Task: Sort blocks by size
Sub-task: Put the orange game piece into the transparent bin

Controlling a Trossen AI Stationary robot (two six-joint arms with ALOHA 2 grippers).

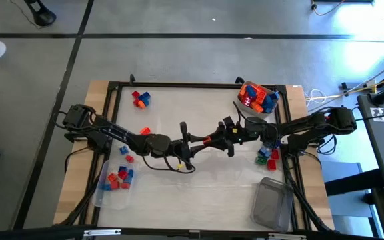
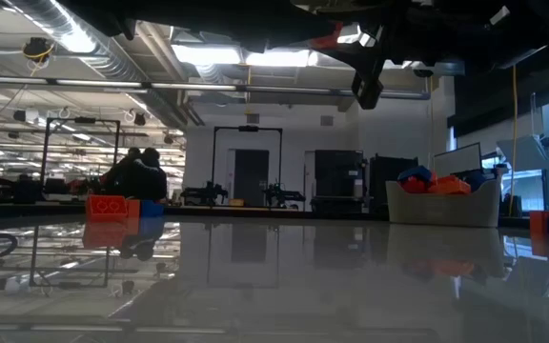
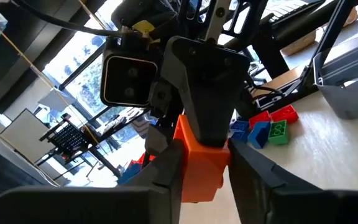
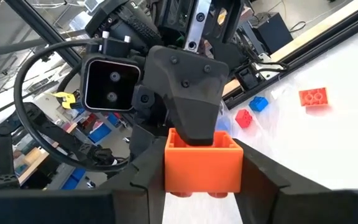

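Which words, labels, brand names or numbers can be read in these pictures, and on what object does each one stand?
None can be read.
No print shows on the orange block, the left gripper or the right gripper.
No lettering is legible in the room behind the table.

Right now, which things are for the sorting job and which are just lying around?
For the job: held orange block; red and blue blocks at the far edge; blocks in the left tub; heaped blocks in the far tub; loose blocks on the right.
Lying about: white cable off the table; people behind.
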